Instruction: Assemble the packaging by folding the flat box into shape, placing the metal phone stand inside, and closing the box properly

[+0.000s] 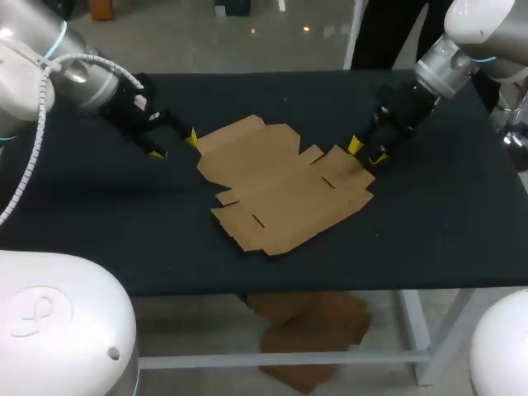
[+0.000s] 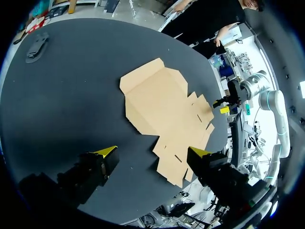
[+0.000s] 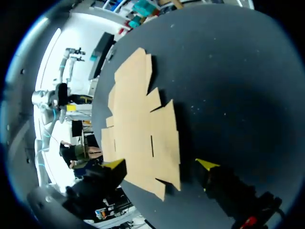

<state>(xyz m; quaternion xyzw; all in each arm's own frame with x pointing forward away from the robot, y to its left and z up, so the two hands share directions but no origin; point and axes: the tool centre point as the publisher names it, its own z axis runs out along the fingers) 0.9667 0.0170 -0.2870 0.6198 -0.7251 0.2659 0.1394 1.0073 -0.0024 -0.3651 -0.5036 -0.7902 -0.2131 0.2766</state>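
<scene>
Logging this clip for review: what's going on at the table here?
A flat cardboard box blank lies unfolded on the dark table. The left gripper sits open by the blank's left corner, and the right gripper sits open at its right edge. Neither one holds the cardboard, so folding has not begun. No phone stand shows in the head view.

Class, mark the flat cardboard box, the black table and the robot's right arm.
flat cardboard box point(image 1: 280, 186), head view, centre panel.
black table point(image 1: 445, 239), head view, bare top.
right arm point(image 1: 450, 62), head view, grey wrist.
</scene>
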